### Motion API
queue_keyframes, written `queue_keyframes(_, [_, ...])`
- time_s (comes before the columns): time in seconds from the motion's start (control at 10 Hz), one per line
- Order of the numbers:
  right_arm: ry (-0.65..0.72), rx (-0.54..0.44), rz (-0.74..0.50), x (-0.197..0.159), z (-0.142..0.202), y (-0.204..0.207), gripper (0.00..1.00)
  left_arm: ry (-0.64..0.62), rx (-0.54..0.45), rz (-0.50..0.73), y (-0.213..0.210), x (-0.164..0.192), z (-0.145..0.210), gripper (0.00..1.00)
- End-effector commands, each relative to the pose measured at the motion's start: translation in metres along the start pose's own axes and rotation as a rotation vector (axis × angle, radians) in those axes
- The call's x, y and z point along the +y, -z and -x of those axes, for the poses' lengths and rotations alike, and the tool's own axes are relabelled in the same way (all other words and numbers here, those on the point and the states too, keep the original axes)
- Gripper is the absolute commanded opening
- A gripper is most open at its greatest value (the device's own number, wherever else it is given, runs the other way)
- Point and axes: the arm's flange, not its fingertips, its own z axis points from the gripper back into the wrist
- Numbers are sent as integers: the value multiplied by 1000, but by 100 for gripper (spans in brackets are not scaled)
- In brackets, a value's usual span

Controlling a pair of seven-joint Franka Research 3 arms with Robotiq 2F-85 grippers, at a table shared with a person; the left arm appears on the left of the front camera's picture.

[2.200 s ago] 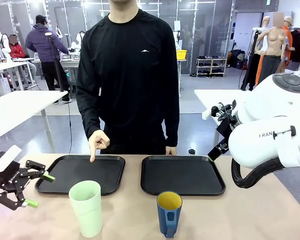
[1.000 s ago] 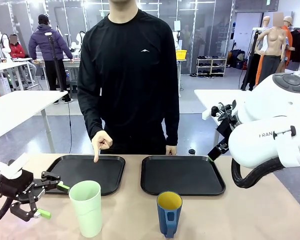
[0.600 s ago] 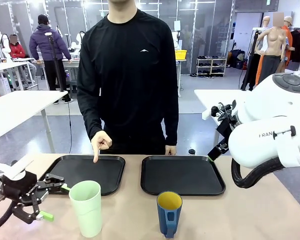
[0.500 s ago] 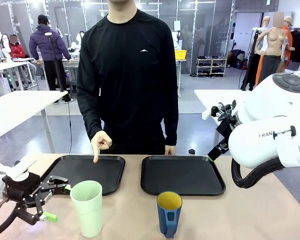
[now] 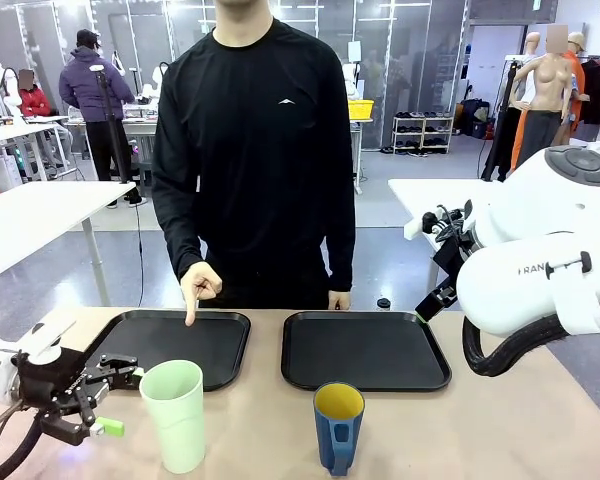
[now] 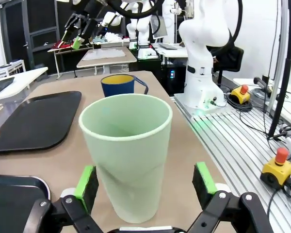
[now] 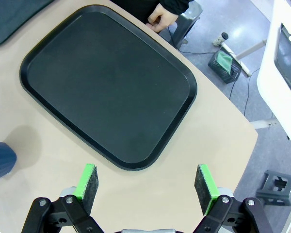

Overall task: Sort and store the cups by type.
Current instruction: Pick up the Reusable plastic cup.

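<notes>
The pale green tumbler (image 5: 173, 415) stands upright near the table's front edge. My left gripper (image 5: 123, 402) is open just to its left, level with it. In the left wrist view the tumbler (image 6: 126, 155) rises between the green pads (image 6: 86, 187) with a gap on each side and no touch. The dark blue mug (image 5: 338, 425), yellow inside, stands to the tumbler's right, and the mug (image 6: 121, 85) also shows beyond the tumbler. My right gripper (image 7: 146, 182) hangs open and empty above the right tray (image 7: 106, 87), a sliver of the mug (image 7: 0, 160) at the left edge.
Two black trays lie side by side across the table, the left tray (image 5: 170, 345) and the right tray (image 5: 365, 350). The person's hand (image 5: 197, 285) points a finger down at the left tray's far edge. My right arm (image 5: 540, 270) bulks at the right.
My left gripper has moved to the right, closing in on the green tumbler with jaws still open. The right arm, both cups and the pointing hand have stayed put.
</notes>
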Motion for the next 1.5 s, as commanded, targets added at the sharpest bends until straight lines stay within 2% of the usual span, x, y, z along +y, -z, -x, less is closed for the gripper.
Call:
queue_keyframes(0.0, [1, 0, -1, -1, 0, 0, 100, 24, -47, -4, 14, 40, 41, 100])
queue_keyframes(0.6, [1, 0, -1, -1, 0, 0, 100, -10, -76, 30, 40, 47, 61, 100])
queue_keyframes(0.9, [1, 0, -1, -1, 0, 0, 100, -11, -138, 65, 57, 50, 65, 100])
queue_keyframes(1.4, [1, 0, -1, -1, 0, 0, 100, -14, -125, 118, 73, 44, 58, 100])
